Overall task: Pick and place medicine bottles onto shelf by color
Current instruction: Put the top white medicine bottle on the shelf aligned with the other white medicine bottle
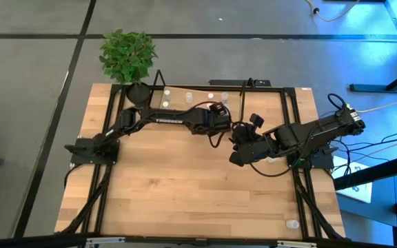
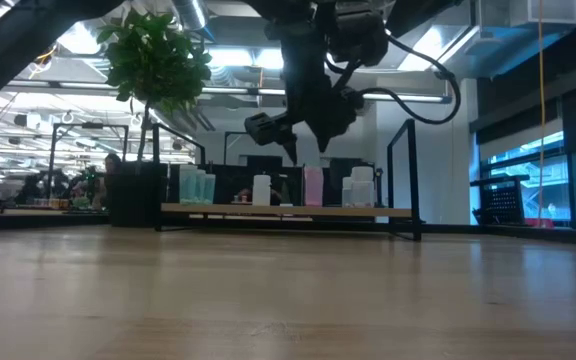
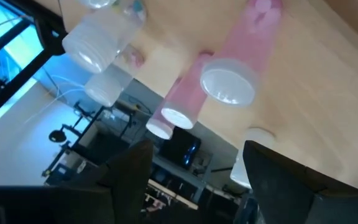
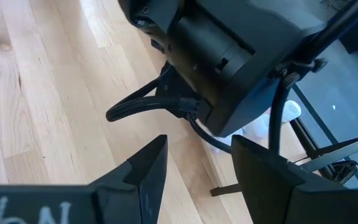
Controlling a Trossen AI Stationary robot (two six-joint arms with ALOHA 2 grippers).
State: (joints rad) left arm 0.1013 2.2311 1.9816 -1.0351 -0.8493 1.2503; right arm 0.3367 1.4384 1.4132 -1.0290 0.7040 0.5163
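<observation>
**Both arms raised near the shelf, jaws empty**

The left gripper (image 1: 205, 111) reaches right across mid-frame, jaws wide apart, holding nothing. The right gripper (image 1: 234, 158) angles left, jaws parted, empty. Medicine bottles (image 2: 313, 186) stand upright on the shelf (image 2: 288, 211), centre of the low view. "TROSSEN" marks the left arm.

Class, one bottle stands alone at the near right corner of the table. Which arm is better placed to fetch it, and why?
Probably the right. The lone bottle stands on the right arm's side; the right pincer hangs open and empty over mid-table. The left pincer, also open, reaches toward the shelf, farther off.
</observation>
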